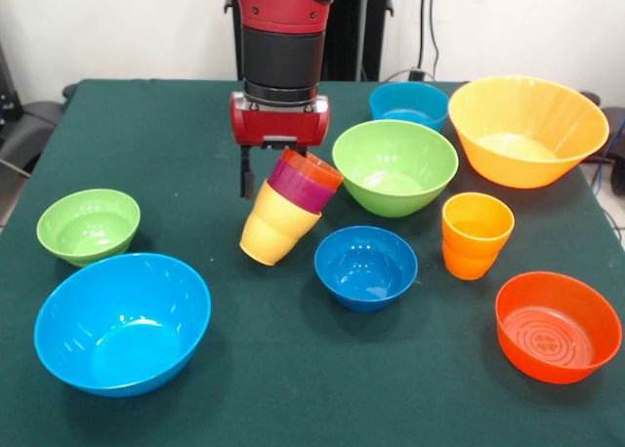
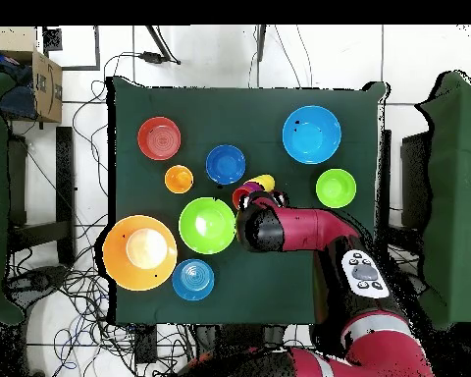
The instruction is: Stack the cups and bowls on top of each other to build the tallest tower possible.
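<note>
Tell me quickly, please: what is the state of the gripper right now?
Gripper: at the rim of the tilted stack of cups; it is open.

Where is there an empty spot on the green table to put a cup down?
Bare green cloth runs along the near edge, between the big light blue plastic bowl and the orange-red plastic bowl. The far left corner is free too. Around the tilted stack of cups and gripper it's crowded.
</note>
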Robot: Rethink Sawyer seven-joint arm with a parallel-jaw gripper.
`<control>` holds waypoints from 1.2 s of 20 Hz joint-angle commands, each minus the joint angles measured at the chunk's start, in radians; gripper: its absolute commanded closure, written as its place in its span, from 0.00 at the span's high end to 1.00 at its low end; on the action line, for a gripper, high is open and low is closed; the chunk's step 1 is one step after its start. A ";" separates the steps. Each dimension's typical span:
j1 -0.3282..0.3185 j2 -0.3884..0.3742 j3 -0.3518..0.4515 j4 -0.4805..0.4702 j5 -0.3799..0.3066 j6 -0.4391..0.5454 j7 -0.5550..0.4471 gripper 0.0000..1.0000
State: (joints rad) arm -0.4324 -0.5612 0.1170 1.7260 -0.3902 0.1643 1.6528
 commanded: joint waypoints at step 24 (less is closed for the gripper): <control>-0.128 0.047 0.169 -0.093 -0.007 0.051 0.017 1.00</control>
State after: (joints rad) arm -0.5594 -0.5523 0.1415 1.6809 -0.3904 0.1643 1.6528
